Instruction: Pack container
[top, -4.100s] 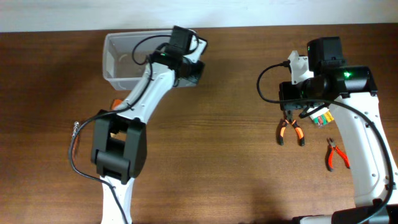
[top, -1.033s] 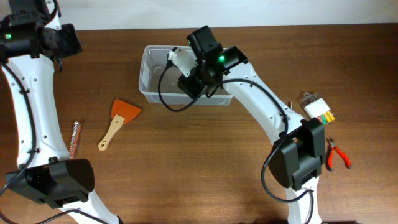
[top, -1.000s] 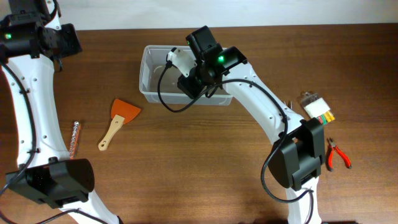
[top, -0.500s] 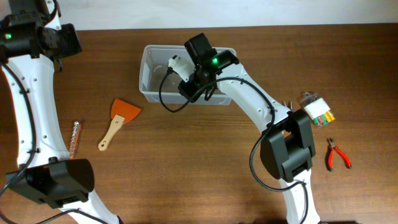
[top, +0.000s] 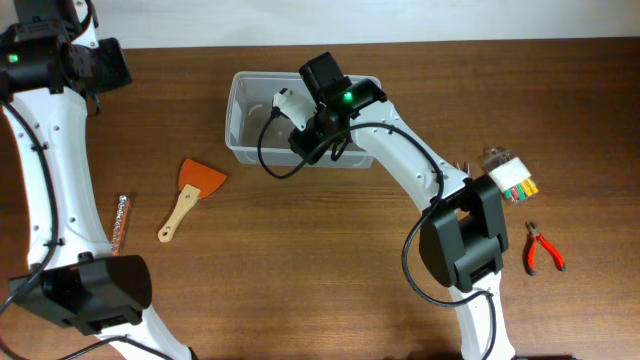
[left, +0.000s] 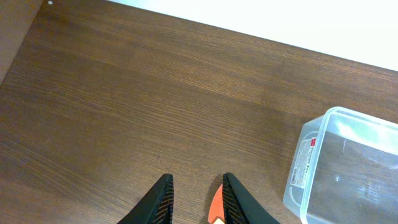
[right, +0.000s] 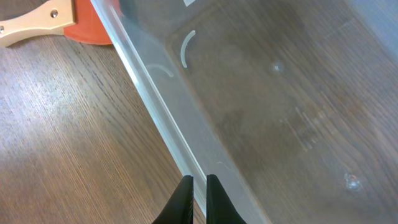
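The container is a clear rectangular tub standing at the back middle of the table. It also shows in the left wrist view, the container at the right edge there. My right gripper sits at its front wall, and in the right wrist view the right gripper is shut on the container's rim, which runs between the fingers. My left gripper hangs open over bare wood at the far left, holding nothing.
An orange spatula with a wooden handle lies left of the container, also seen in the spatula corner view. A thin metal rod lies further left. A clear packet of coloured bits and orange-handled pliers lie at the right.
My right wrist has come over from the right side of the table and down to the container's front wall. The container has moved to the right. The left arm has left the container and risen to the far left.
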